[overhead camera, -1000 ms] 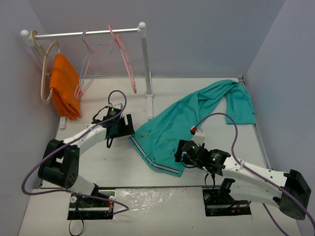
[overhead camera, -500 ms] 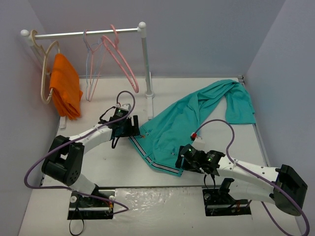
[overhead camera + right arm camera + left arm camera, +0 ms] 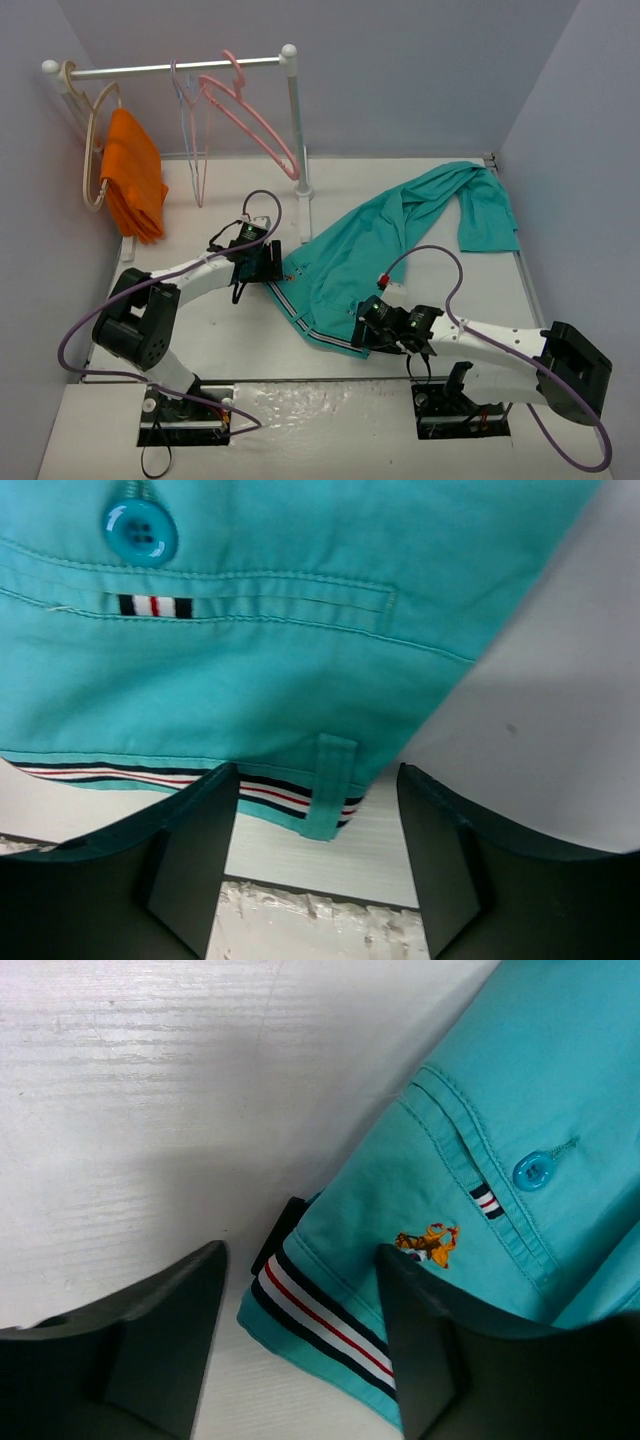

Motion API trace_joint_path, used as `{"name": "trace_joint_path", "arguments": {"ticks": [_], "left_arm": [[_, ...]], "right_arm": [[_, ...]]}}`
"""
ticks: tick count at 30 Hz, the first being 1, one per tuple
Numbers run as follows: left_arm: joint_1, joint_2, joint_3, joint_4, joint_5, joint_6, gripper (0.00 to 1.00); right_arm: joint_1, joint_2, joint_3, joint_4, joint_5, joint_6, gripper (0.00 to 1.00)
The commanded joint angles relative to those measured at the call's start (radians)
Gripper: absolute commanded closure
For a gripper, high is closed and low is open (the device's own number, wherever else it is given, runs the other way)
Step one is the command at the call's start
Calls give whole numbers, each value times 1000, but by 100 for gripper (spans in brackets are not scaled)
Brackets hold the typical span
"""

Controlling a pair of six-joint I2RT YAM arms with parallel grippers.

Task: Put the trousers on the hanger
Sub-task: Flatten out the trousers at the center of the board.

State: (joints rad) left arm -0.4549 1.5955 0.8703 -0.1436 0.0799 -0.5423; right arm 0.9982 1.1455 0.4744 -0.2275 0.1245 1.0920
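Finding one, location: the trousers [image 3: 400,235] lay flat on the table [image 3: 200,330], running from the lower centre of the overhead view to the upper right, where the legs folded over near the wall. The waistband [image 3: 305,320], edged by its striped band [image 3: 320,1320], formed the lower-centre end. The hanger [image 3: 255,110] hung tilted from the rail [image 3: 150,70] in the upper left, well apart from the garment, with nothing draped on it.

Finding two, grippers: your left gripper [image 3: 272,272] stood at the left corner of the waistband with its jaws apart, one finger over bare table and the other over cloth beside the embroidered emblem [image 3: 428,1243]. Your right gripper [image 3: 362,328] stood at the other corner, jaws likewise apart, straddling a belt loop [image 3: 335,780]. Neither was clamped on anything that I could see.

Finding three, handling: I judged the fabric light, soft and limp. It would sag and fold wherever unsupported, and a shallow pinch would likely slip or bunch. The waistband, doubled and stitched, looked the firmest hold. You were advised to take both corners deep enough to catch the whole band rather than the belt loop alone, to hold it stretched between the arms, and to expect the long legs to drag across the table on lifting. The hanger looked thin and free to swing on the rail, so it may shift on contact
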Motion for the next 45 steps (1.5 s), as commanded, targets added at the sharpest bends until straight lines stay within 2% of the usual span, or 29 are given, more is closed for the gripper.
{"name": "trace_joint_path", "arguments": {"ticks": [1, 2, 5, 9, 12, 17, 19, 22, 27, 35, 38, 39, 41, 43, 45], "left_arm": [[-13, -12, 13, 37, -32, 6, 48], [-13, -11, 12, 38, -34, 7, 50], [-13, -8, 12, 38, -35, 7, 63], [-13, 0, 37, 9, -46, 26, 100], [-9, -5, 128, -102, -67, 68, 100], [5, -107, 338, -291, -200, 156, 100], [25, -136, 459, -408, -257, 177, 100], [55, -179, 536, -506, -334, 178, 100], [82, -251, 505, -558, -405, 164, 100], [100, -290, 403, -499, -503, 217, 100], [101, -314, 320, -488, -476, 177, 85], [101, -332, 278, -487, -474, 166, 74], [101, -363, 240, -491, -475, 135, 39], [102, -387, 193, -490, -465, 103, 26], [102, -402, 144, -484, -435, 69, 21]], "right_arm": [[19, 75, -3, 34, -32, 5, 43], [22, 87, 1, 39, -34, 2, 44], [27, 117, 11, 46, -36, -6, 56], [30, 85, 8, 35, -5, 4, 100], [27, 21, 67, -67, 112, -18, 100], [-2, -69, 306, -426, 363, -95, 100], [-12, -114, 417, -501, 413, -109, 100], [-24, -152, 491, -579, 441, -127, 100], [-20, -202, 493, -603, 365, -117, 100], [-3, -252, 454, -601, 322, -115, 100], [-1, -245, 445, -593, 302, -118, 100], [0, -241, 430, -585, 298, -117, 100], [4, -240, 391, -573, 283, -105, 100], [8, -249, 357, -563, 273, -88, 100], [13, -266, 319, -554, 262, -67, 100]]}}
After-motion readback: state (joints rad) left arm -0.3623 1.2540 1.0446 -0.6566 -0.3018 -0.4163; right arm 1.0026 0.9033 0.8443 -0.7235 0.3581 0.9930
